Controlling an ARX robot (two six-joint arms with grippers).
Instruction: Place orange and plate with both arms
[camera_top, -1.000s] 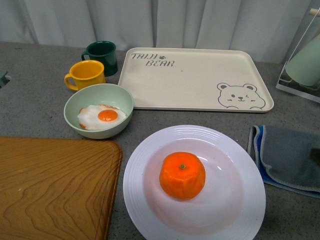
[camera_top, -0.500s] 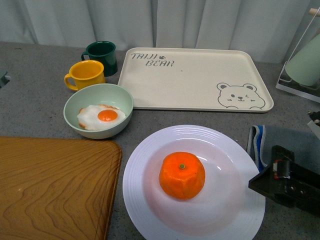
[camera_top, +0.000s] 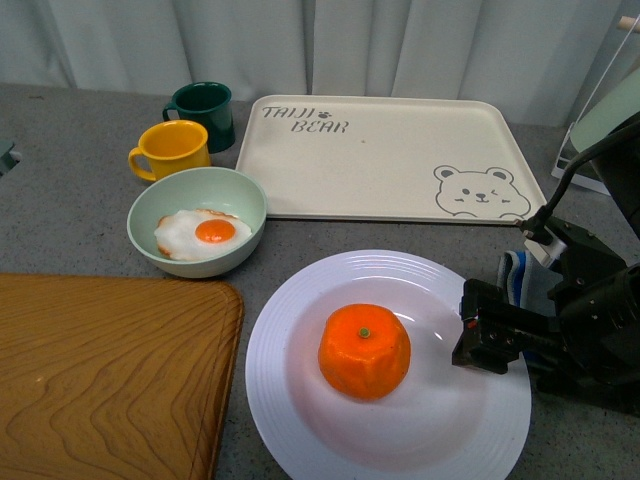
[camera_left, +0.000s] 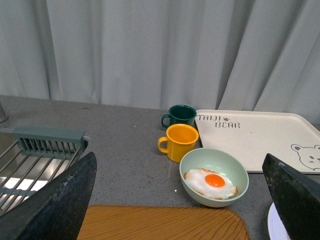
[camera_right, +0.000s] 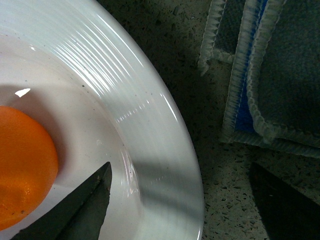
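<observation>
Over the right rim of the plate (camera_top: 300, 400), the right tool (camera_top: 478, 338) had just arrived, spread wide astride the edge; a rim grasp looked next. The orange (camera_top: 365, 350) sat in the plate's well. The left tool (camera_left: 172, 200) hung wide, well away. A folded cloth (camera_right: 280, 75) crowded the right side.

1. The orange (camera_top: 364, 351) sits in the well of the plate (camera_top: 300, 425), nearest the robot.
2. The board (camera_top: 110, 370) lies left of the plate; the cloth (camera_top: 514, 276) lies right of it.
3. The right gripper (camera_top: 472, 338) is over the plate's right rim.
4. The tray (camera_top: 400, 160) lies behind the plate.
5. The bowl (camera_top: 250, 200), with the egg (camera_top: 203, 235) in it, stands left of the tray, behind the board.
6. The front mug (camera_top: 172, 150) stands behind the bowl, the rear mug (camera_top: 205, 112) just behind that.
</observation>
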